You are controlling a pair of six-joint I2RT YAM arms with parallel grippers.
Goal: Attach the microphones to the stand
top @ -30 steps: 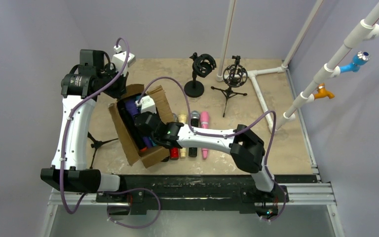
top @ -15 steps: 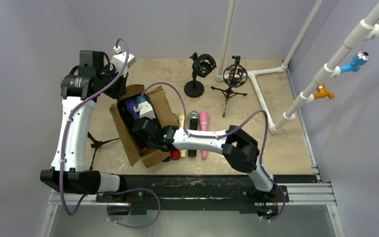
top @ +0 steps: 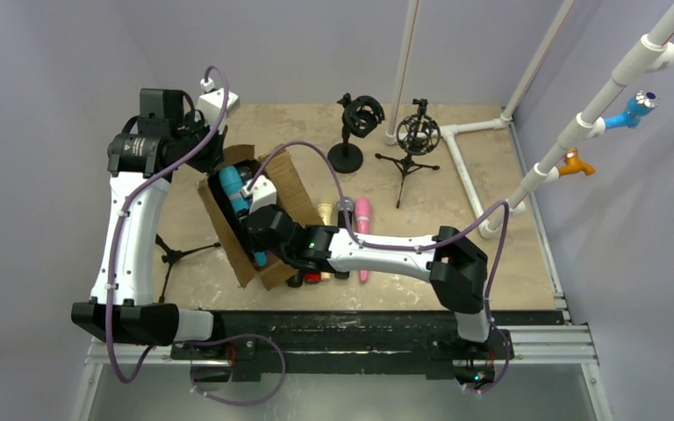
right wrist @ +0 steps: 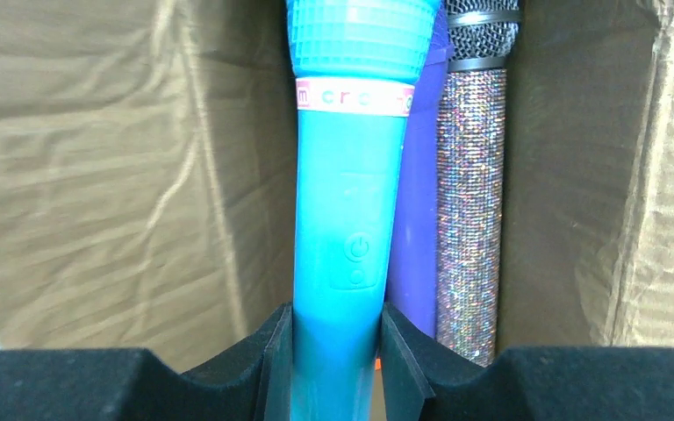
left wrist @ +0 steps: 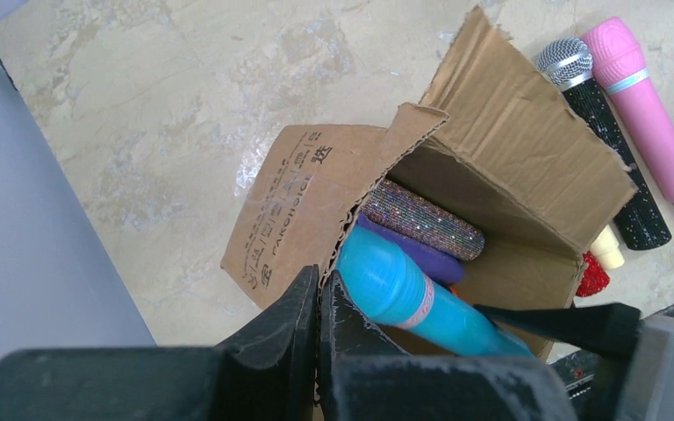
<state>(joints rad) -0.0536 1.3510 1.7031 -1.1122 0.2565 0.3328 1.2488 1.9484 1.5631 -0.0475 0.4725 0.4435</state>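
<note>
- Right pincer (right wrist: 337,346) clamped low on blue mic (right wrist: 348,167), inside box (right wrist: 96,175), left-centre of desk (top: 518,272).
- Left pincer (left wrist: 319,303) closed on cardboard edge at box's far end.
- Lift mic clear of box before swinging to stand (top: 357,118). The grip is at the tail end, so watch for droop.

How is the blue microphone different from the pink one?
The blue microphone sits inside the cardboard box, while the pink microphone lies outside it on the table. The right gripper is clamped on the blue microphone's handle, and no gripper holds the pink microphone. Both are smooth sticks with a band below the head.
</note>
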